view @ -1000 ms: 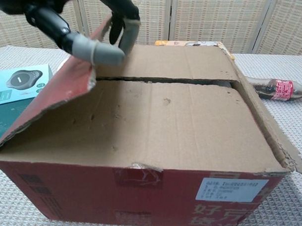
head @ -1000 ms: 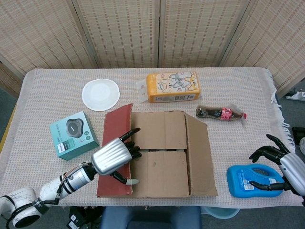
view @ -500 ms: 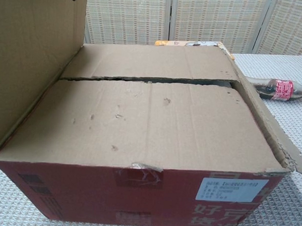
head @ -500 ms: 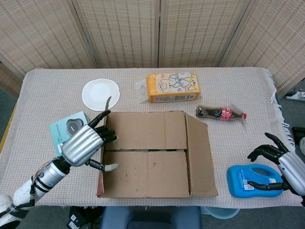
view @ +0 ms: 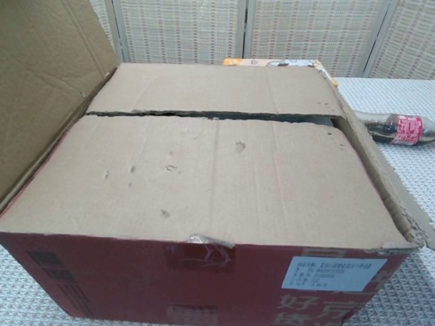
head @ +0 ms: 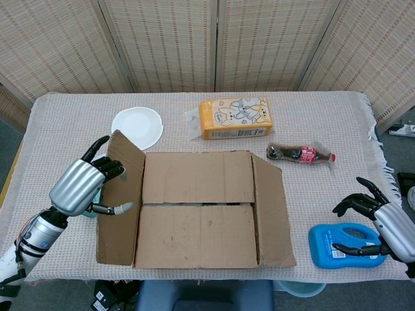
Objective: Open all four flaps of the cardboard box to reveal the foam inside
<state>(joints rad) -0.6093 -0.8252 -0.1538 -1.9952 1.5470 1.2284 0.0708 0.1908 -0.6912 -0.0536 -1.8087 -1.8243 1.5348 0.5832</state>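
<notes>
Cardboard box (head: 201,210) centred on worktop (head: 65,123), near front edge. Left flap (head: 120,197) swung outward past vertical, leaning away over the left side; brown inner face up in head view, also seen raised at left in chest view (view: 34,78). Right flap (head: 272,214) folded out and sloping down to the right. Far flap (head: 198,176) and near flap (head: 198,234) lying flat and closed, meeting at a seam across the middle; foam not visible. Red printed front wall with white label (view: 333,273) seen in chest view.

Left hand (head: 81,188) over inner face of left flap, fingers spread, holding nothing; fingertips (head: 123,207) against or just at the flap surface, exact contact not resolvable. Right hand (head: 382,223) at far right worktop edge, fingers apart and curved over the end of blue container (head: 340,246); touching or merely above, could not tell; no grasp evident.

Elsewhere on worktop: white plate (head: 137,127) behind left flap; yellow tissue pack (head: 235,118) behind box; dark bottle (head: 299,153) lying on its side, right of the pack; teal box mostly hidden behind left hand.
</notes>
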